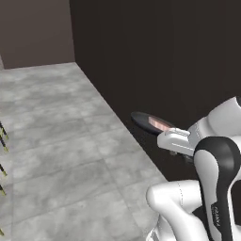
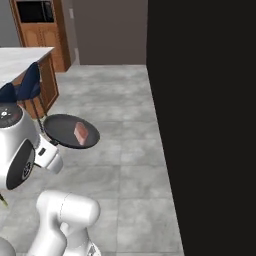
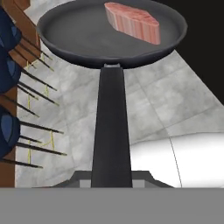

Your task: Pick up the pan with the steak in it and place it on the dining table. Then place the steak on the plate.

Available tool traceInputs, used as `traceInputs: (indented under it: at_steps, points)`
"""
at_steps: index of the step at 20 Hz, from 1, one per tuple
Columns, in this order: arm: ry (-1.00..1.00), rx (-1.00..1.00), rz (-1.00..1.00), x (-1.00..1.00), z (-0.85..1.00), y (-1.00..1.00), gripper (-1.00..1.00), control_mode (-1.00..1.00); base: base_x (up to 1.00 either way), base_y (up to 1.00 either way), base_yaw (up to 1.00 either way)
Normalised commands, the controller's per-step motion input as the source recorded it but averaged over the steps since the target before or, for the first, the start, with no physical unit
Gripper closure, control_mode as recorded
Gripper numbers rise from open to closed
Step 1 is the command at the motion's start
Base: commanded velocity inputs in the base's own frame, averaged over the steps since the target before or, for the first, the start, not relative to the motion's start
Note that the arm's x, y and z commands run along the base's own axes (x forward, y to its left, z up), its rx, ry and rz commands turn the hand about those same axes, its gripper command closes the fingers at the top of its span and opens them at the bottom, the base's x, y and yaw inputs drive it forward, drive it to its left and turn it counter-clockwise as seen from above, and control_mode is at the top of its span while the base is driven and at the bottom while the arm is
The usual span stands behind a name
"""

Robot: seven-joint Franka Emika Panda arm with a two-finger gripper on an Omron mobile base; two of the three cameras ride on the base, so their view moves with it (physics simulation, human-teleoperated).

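The dark pan (image 3: 78, 30) hangs in the air above the grey floor, held level by its long black handle (image 3: 111, 127). My gripper (image 3: 111, 178) is shut on the near end of that handle. The pinkish steak (image 3: 131, 22) lies in the pan's far right part. From the base, the pan (image 2: 62, 127) with the steak (image 2: 81, 133) floats ahead of my gripper (image 2: 50, 144); the left base view shows the pan (image 1: 141, 117) edge-on beside a dark wall. A corner of the marble dining table (image 2: 20, 57) lies at the far left. The plate is out of view.
A tall dark wall (image 2: 200, 125) stands close on the right. Blue stools (image 2: 29, 80) line the table's side, also seen as blue stools (image 3: 8, 70). A wooden cabinet with a microwave (image 2: 35, 11) stands at the back. Grey tiled floor (image 1: 61, 141) lies open around.
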Motion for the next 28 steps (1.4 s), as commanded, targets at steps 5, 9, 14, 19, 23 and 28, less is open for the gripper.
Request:
traceInputs:
  at_steps: [5, 9, 14, 19, 23, 28]
  points:
    - [0.00, 0.00, 0.00, 0.00, 0.00, 0.00, 1.00, 1.00, 1.00, -0.22, -0.11]
    - [0.00, 0.00, 0.00, 0.00, 0.00, 0.00, 1.00, 1.00, 1.00, 0.00, -0.05]
    - [0.00, 0.00, 0.00, 0.00, 0.00, 0.00, 1.00, 1.00, 1.00, 0.02, 0.00]
    - [0.00, 0.00, 0.00, 0.00, 0.00, 0.00, 1.00, 1.00, 1.00, 0.03, 0.00]
    - [0.00, 0.00, 0.00, 0.00, 0.00, 0.00, 1.00, 1.00, 0.83, 0.03, 0.00]
    - [0.00, 0.00, 0.00, 0.00, 0.00, 0.00, 1.00, 1.00, 0.26, -0.02, 0.23]
